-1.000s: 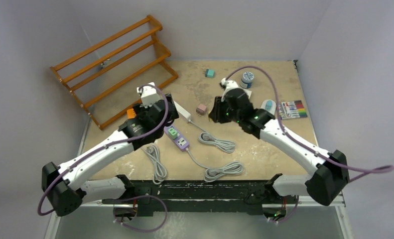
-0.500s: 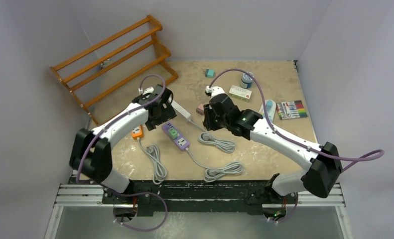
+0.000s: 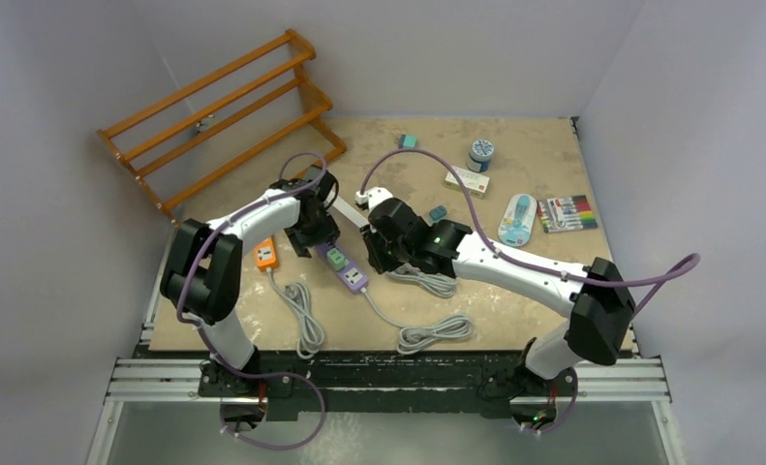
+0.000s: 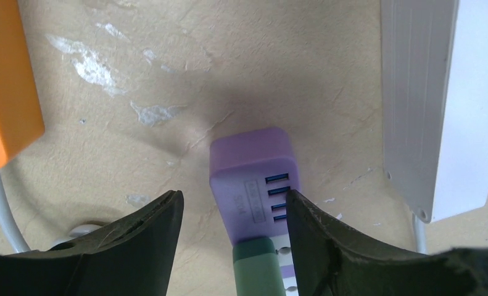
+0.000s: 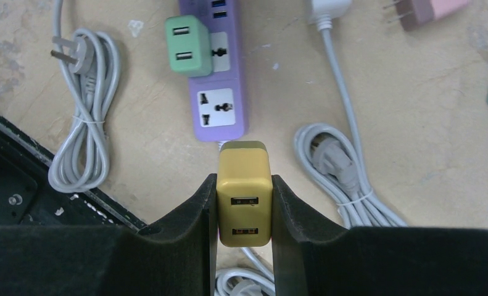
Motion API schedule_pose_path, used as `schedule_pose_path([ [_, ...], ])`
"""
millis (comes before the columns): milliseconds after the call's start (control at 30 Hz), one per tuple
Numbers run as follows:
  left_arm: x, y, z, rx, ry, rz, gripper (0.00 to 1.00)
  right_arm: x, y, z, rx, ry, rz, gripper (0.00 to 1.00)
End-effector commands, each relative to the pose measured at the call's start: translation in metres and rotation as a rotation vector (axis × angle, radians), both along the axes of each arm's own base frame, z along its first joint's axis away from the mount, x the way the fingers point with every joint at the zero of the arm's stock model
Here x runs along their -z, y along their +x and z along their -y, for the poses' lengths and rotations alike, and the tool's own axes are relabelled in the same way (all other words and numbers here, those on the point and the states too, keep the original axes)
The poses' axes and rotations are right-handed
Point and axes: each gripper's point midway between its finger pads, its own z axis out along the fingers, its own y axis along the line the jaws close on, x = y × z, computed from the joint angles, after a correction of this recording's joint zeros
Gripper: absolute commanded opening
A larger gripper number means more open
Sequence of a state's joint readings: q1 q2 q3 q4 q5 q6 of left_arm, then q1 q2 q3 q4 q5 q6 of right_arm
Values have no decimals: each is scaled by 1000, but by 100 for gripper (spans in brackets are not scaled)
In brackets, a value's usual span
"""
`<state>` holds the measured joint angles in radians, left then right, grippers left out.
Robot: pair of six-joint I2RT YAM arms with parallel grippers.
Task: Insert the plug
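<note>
Since half a second ago, the right gripper [image 3: 377,254] has been carried leftward and lower in the top view, toward the centre of the frame, and the left arm's elbow has been drawn in. The yellow plug [image 5: 244,203] is clamped between the right jaws and held over the cable end of the purple power strip [image 5: 216,80], just below its free socket [image 5: 217,108] in the right wrist view. A green adapter [image 5: 188,37] is seated in the next socket up. The left gripper [image 4: 232,206] is spread wide, its jaws set either side of the strip's USB end; whether they touch it cannot be told. An orange power strip [image 4: 4,92] is seen at the upper left of the left wrist view, and a white power strip [image 4: 442,105] at the upper right.
</note>
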<state>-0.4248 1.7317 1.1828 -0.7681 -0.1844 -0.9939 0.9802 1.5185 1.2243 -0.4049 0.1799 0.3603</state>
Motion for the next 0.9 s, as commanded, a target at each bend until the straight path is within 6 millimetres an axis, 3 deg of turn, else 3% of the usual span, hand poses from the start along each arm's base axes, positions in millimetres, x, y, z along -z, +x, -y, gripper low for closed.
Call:
schedule_pose_path([
  [0,0,12,4,11,-27,13,60,-13,1,-29,-59,64,37,0],
  [467,6,18,-6,-19,-25,23,58,24,-6,-69,-133,66,-45,0],
  [867,13,15,-9,-21,-25,11,58,41,6,-79,-117,11,-59,0],
])
